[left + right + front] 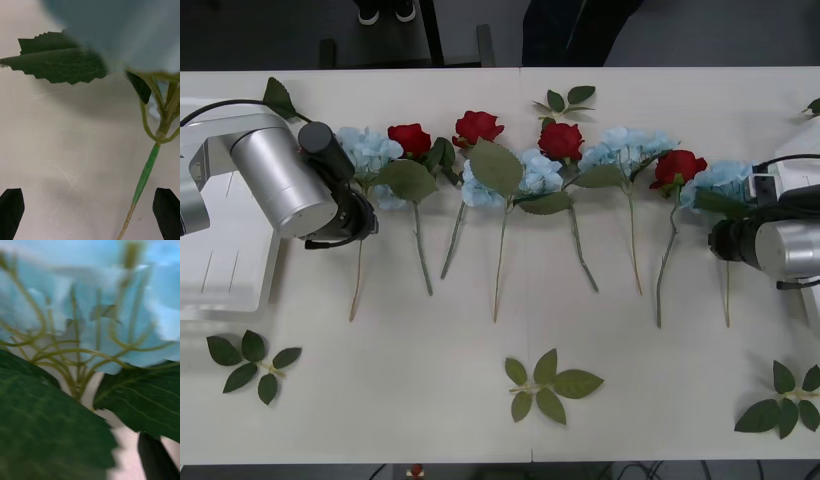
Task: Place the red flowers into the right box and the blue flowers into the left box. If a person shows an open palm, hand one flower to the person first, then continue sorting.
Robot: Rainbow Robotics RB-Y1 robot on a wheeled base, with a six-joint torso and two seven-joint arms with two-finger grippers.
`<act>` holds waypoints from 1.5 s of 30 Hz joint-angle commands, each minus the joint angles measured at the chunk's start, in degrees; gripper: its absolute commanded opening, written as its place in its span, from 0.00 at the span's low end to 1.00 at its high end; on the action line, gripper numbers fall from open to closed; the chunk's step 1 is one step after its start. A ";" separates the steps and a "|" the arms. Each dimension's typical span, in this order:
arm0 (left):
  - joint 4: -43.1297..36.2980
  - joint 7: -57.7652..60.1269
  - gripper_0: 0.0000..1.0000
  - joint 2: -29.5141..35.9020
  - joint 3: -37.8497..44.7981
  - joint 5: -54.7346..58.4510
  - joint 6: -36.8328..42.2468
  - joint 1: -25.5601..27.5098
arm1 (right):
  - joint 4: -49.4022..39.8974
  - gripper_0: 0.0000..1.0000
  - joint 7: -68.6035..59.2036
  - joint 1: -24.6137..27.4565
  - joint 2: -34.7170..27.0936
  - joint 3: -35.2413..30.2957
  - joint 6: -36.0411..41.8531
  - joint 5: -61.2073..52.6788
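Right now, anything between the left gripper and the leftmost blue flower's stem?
Nothing visible. The left gripper is open over the bare table, and the blue flower's stem runs down just inside one of its fingers. A leaf lies farther up, clear of the fingers.

Table point(430, 400): white, spans the front view. Loose leaf sprigs: one point(548, 383) at the near edge, midway between the two grippers; one point(250, 360) near-side of the left gripper; one point(783, 400) near-side of the right gripper; one point(565, 99) on the far side, between the grippers.
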 commanded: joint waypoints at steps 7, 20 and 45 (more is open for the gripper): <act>0.83 1.64 1.00 -1.90 0.22 -2.67 -1.89 0.74 | 0.77 0.20 -1.42 -1.68 1.27 0.46 -0.61 0.98; 3.38 1.81 1.00 -4.18 0.14 -3.72 -3.73 1.44 | -8.37 0.00 1.04 -0.54 1.10 -4.02 11.51 -5.35; 3.02 1.38 0.00 -4.27 0.14 -3.63 -4.17 1.44 | -47.39 0.00 2.18 0.43 1.10 -21.42 35.68 -41.82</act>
